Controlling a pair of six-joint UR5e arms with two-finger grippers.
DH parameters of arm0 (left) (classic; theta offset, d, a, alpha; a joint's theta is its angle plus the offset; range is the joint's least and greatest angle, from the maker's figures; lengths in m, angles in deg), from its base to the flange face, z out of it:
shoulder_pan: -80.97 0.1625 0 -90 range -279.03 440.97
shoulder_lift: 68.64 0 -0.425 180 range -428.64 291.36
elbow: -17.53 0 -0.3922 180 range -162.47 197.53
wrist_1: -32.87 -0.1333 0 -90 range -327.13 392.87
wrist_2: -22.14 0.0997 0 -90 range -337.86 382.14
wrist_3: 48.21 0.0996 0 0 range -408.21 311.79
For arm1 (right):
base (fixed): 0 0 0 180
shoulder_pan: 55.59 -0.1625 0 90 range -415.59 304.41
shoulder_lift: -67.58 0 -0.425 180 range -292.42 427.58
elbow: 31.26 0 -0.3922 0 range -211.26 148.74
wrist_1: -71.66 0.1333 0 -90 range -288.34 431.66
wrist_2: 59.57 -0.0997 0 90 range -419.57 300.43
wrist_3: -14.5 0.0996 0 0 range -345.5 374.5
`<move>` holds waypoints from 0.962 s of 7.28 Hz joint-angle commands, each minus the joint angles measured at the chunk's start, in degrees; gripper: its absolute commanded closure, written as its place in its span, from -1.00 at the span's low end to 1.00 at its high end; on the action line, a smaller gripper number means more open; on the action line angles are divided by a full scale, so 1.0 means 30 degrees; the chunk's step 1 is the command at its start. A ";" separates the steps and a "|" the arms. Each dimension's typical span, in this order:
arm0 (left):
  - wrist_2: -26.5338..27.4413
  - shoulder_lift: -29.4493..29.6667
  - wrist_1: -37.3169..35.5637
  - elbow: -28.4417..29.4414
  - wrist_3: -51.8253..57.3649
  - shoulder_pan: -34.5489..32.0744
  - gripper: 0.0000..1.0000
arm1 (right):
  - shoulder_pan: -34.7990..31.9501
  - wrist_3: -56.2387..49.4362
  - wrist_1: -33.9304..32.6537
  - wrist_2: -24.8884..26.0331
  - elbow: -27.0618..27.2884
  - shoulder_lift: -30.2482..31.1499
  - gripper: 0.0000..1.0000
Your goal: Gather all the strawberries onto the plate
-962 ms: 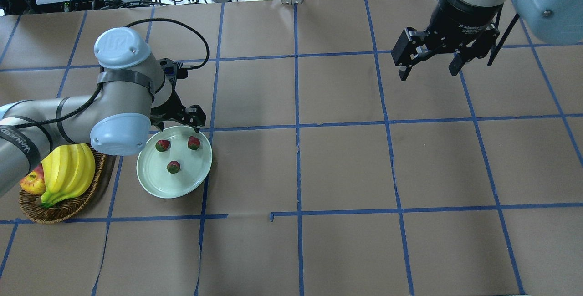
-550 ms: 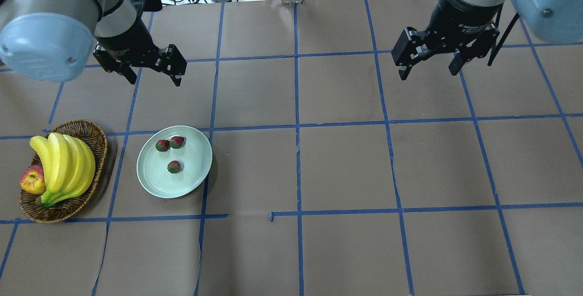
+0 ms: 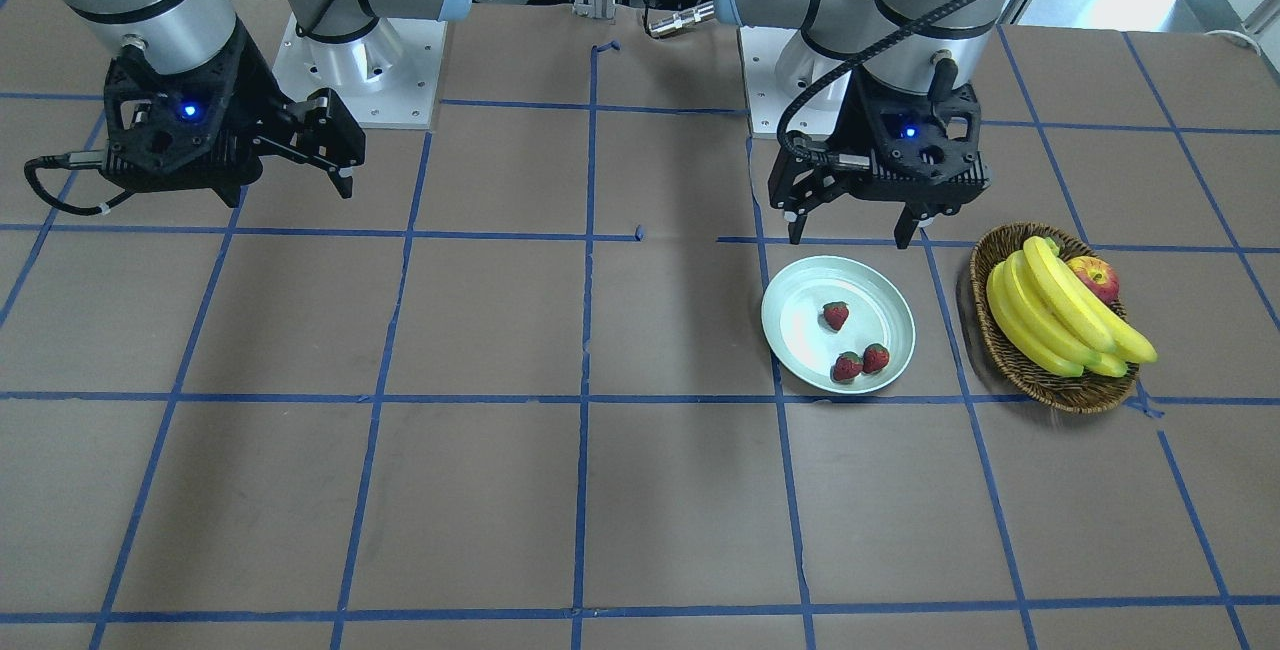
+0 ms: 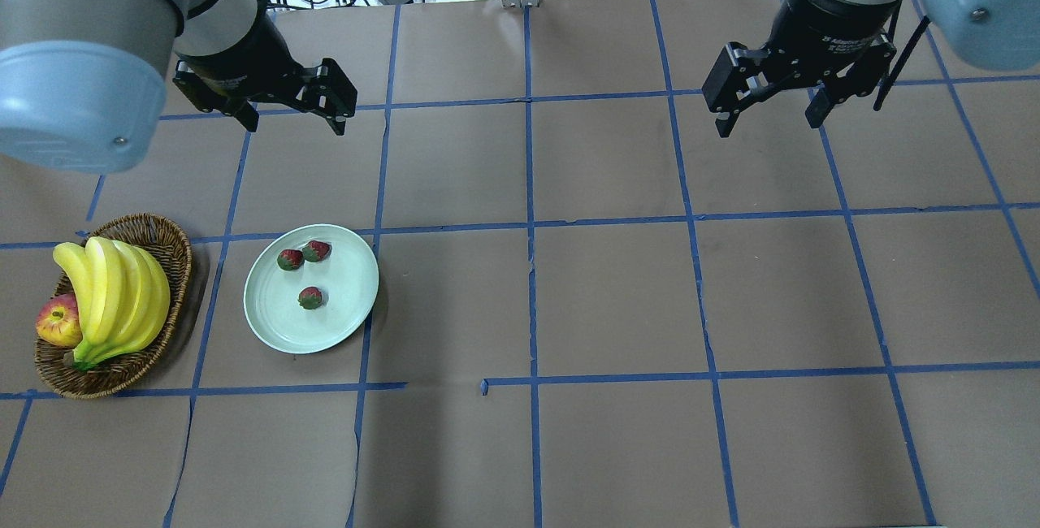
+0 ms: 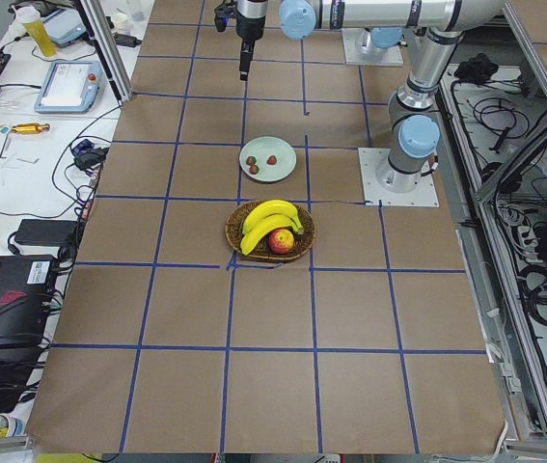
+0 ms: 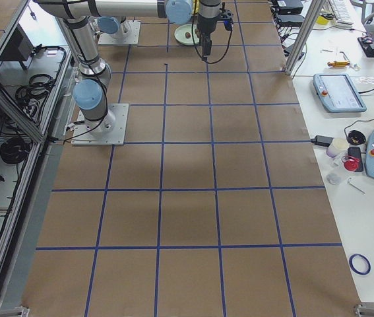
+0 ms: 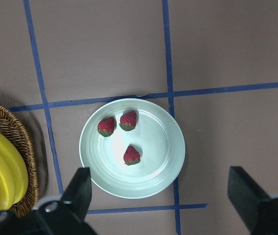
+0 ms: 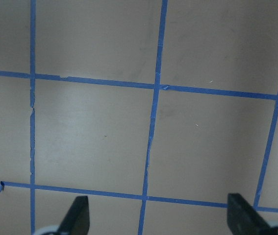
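Three strawberries lie on the pale mint plate (image 4: 341, 309): two (image 4: 290, 259) (image 4: 317, 251) touch near its far rim, one (image 4: 309, 297) lies at its middle. The plate (image 3: 795, 330) and strawberries (image 3: 835, 314) also show in the front view, and in the left wrist view the plate (image 7: 163, 171) holds them (image 7: 132, 154). My left gripper (image 4: 294, 123) is open and empty, raised high above the table beyond the plate. My right gripper (image 4: 770, 115) is open and empty, high over the table's right side.
A brown wicker basket (image 4: 166, 240) with bananas (image 4: 114, 296) and an apple (image 4: 57, 325) stands left of the plate. Blue tape lines grid the brown table cover. Cables and boxes lie past the table's far edge.
My left gripper rose from the plate's far rim and drew back high over the table. One strawberry rolled left against another. The right gripper stayed about where it was.
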 commanded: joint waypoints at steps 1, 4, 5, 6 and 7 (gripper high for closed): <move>-0.1325 0.0349 -0.0420 0.0257 -0.0936 -0.0363 -1.00 | -0.0023 0.0014 -0.1823 0.2110 0.0220 -0.0032 -1.00; -0.1454 -0.0173 0.1774 0.1198 0.1343 -0.0070 -1.00 | -0.0053 0.0221 -0.2108 0.1382 -0.0272 0.0260 -1.00; -0.1396 -0.0263 0.2653 0.1520 0.1874 -0.0070 -1.00 | -0.0053 0.0221 -0.2102 0.0874 -0.0711 0.0231 -1.00; -0.1250 -0.0322 0.2777 0.1523 0.1908 -0.0070 -1.00 | -0.0053 0.0192 -0.2015 0.0927 -0.0860 0.0231 -1.00; -0.1220 -0.0496 0.2779 0.1436 0.1908 -0.0070 -1.00 | -0.0053 0.0220 -0.1840 0.0870 -0.0688 0.0376 -1.00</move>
